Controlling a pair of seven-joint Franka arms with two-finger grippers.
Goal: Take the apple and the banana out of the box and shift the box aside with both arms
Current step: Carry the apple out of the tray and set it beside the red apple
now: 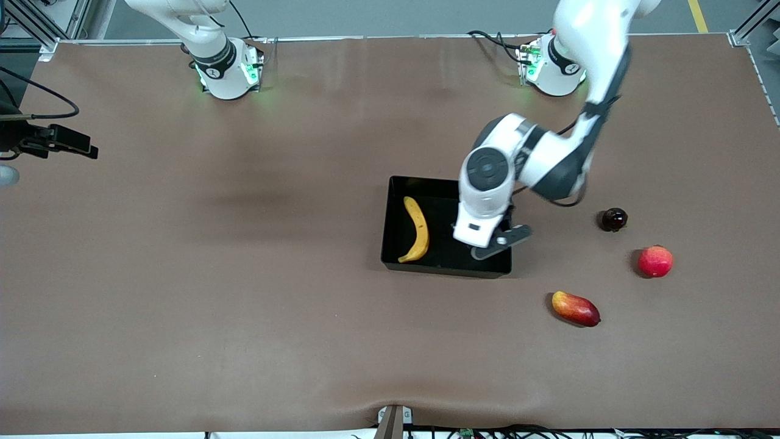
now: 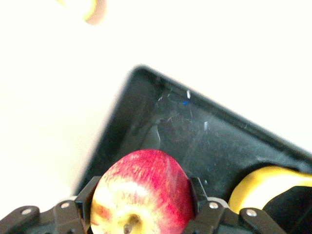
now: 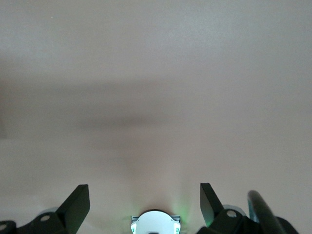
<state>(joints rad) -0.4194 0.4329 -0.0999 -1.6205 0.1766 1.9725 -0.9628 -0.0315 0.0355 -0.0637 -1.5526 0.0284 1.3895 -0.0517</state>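
While our left gripper hangs over the box grasping the apple, our right gripper waits released

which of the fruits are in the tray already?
Only the banana lies in the tray. The apple is held over it in the left hand; mango, red fruit and dark fruit sit outside on the table.

Banana in black box; streaky red apple above it
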